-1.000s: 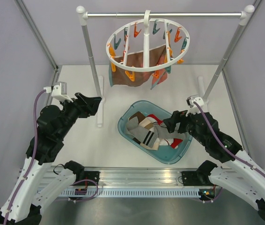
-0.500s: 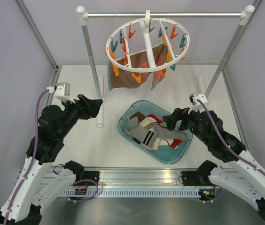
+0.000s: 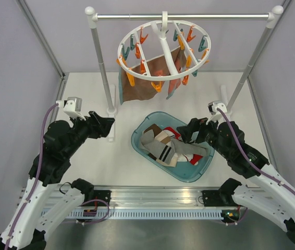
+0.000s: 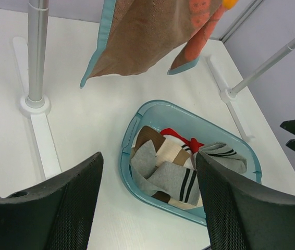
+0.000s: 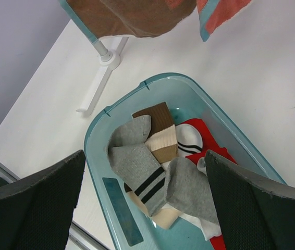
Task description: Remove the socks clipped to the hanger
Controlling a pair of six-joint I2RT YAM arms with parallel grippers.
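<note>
Now that your right gripper (image 3: 188, 131) has spread wide and risen a little, the socks (image 3: 171, 147) sit heaped in the basket (image 3: 137, 138). The hanger (image 3: 168, 52) at 12 carries only cloths (image 3: 137, 86), so the job looks done. Your left gripper (image 3: 103, 125) gapes, empty.

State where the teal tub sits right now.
Top view: the teal tub sits on the table just right of centre, nearer than the hanger, under the right tool.

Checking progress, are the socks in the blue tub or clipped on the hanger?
In the tub: socks lie piled inside; only cloths show on the hanger.
</note>
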